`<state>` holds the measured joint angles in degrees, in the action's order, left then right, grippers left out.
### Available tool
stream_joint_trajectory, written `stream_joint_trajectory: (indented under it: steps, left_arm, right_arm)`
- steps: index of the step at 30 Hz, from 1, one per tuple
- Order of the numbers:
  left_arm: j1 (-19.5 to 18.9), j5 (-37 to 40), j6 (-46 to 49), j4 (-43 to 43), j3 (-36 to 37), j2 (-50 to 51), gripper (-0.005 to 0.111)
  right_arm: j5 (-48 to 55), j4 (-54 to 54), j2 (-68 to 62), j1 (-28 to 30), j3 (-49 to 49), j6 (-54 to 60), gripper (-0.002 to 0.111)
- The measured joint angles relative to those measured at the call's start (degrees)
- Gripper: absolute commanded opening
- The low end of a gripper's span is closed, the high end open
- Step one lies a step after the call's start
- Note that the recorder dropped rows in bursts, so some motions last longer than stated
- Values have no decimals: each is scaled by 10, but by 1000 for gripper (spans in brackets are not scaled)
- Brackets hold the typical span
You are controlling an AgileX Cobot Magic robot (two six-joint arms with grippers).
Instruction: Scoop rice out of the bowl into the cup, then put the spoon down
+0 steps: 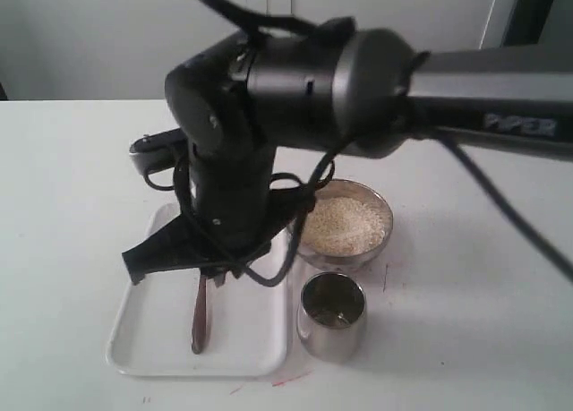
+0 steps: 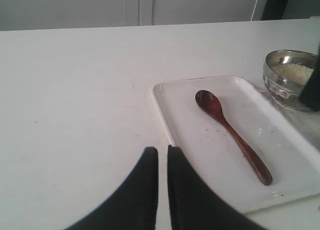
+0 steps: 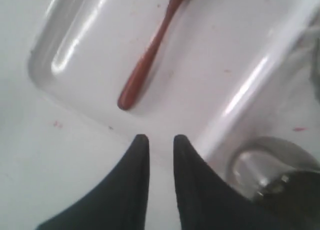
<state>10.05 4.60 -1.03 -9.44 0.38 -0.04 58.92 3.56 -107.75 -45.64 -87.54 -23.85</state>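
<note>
Hovering over the tray's end, my right gripper [image 3: 161, 137] has its two black, tapered fingers a little apart with nothing between them. Just ahead of the tips lies the spoon [image 3: 150, 54], free of my grip. It is smooth, dark reddish-brown wood with a slim handle rounded at the end. Its long axis runs roughly along the tray's length, a little askew. The handle end points toward the cup's end of the tray and the oval bowl toward the rice bowl's end.

My left gripper [image 2: 162, 149] sits over bare table beside the tray, fingers pressed almost together with only a thin slit between them, holding nothing.

The tray [image 1: 143, 339] is a white, glossy rectangle with rounded corners and a low raised rim. Beside its right edge stand two shiny steel pieces. One is the wide, shallow bowl [image 1: 358, 261], holding a pale, grainy heap of rice [image 1: 345, 225]. The other is the narrower, straight-walled cup [image 1: 327, 339], just in front of the bowl — I cannot tell what is inside it. Everything rests on a matte white table [image 1: 466, 321].
</note>
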Motion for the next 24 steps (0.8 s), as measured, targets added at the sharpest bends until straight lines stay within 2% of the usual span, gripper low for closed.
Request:
stream_joint_trajectory:
  steps: [4,10,16,24]
  left_arm:
    - [0,0,0,0,0,0,14]
    - [0,0,0,0,0,0,14]
    - [0,0,0,0,0,0,14]
    - [0,0,0,0,0,0,14]
  right_arm:
    - [75,18,60,0,0,66,14]
    - [99,22,182,0,24,107,9]
    - [109,65,307,0,112,113,9]
    - [110,64,488,0,235,129,9]
